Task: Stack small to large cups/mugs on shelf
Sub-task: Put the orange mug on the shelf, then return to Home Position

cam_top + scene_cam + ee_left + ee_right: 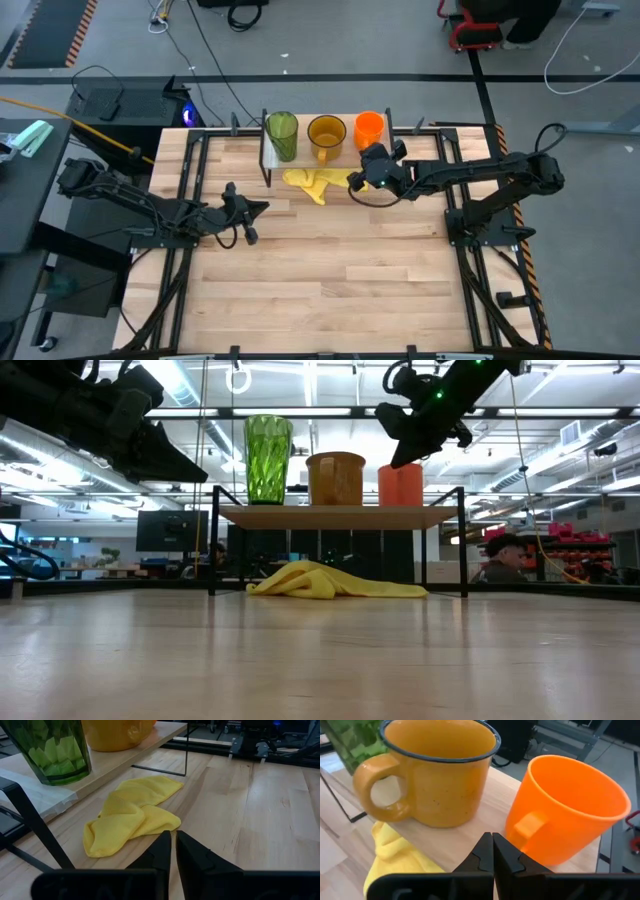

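While the three cups stand in a row on the shelf (330,156), green tumbler (281,135), amber mug (326,134) and orange mug (369,128), the right gripper (362,180) hangs nearest, fingers pressed together and empty, just in front of the orange mug, whose handle faces it. The left gripper (260,209), fingers barely parted and empty, waits over bare table, well apart. A yellow cloth (318,182) lies under the shelf's front edge
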